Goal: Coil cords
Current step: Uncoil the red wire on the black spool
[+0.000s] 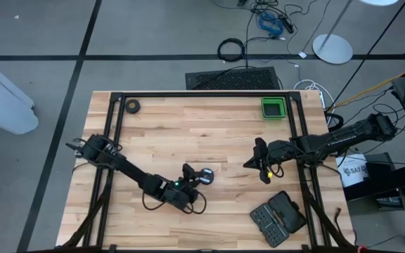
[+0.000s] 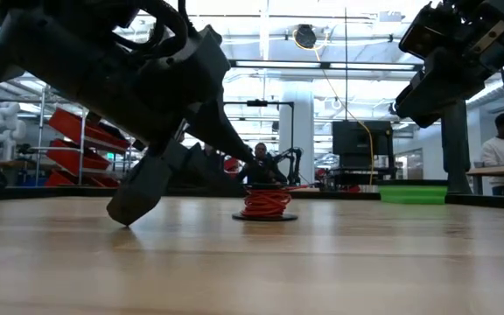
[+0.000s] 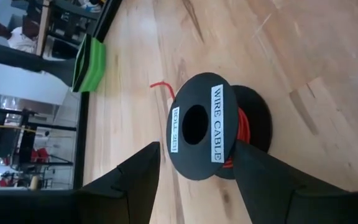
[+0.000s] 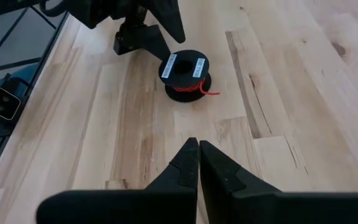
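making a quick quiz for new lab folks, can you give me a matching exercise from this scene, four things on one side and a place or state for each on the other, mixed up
Things:
1. wire spool
2. green tray
3. left gripper
4. right gripper

Places or states:
A. fingers pressed shut, raised off the table
B. at the far edge of the table, toward the right arm's side
C. standing on its flange near the table's middle, red wire wound on it
D. fingers spread open, just beside the spool

Pairs: 1-C, 2-B, 3-D, 4-A
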Robot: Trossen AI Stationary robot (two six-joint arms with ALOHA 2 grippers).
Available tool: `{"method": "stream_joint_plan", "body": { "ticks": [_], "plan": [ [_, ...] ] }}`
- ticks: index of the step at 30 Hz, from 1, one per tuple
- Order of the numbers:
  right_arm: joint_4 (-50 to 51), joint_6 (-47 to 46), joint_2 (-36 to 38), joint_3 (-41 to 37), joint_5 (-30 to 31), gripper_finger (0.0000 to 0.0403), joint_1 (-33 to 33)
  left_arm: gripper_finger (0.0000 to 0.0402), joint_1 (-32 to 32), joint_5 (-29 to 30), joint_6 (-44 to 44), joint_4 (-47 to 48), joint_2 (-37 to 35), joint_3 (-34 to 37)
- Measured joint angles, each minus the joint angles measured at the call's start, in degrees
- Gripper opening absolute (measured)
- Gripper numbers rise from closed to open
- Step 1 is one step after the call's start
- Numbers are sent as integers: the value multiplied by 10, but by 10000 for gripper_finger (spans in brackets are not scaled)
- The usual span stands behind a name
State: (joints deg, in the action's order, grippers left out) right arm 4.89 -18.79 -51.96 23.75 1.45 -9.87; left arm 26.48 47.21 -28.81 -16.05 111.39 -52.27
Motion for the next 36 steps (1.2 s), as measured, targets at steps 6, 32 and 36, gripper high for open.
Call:
{"method": "stream_joint_plan", "body": {
  "ticks": [6, 32, 36],
  "plan": [
    [0, 0, 0, 0, 0, 0, 0, 205, -1, 8, 2, 12, 0, 0],
    [-4, 0, 0, 0, 5, 0, 0, 137, -37, -49, -20, 10, 5, 0],
    [-4, 0, 0, 0, 6, 0, 0, 137, -39, -50, -38, -11, 24, -1]
  ]
}}
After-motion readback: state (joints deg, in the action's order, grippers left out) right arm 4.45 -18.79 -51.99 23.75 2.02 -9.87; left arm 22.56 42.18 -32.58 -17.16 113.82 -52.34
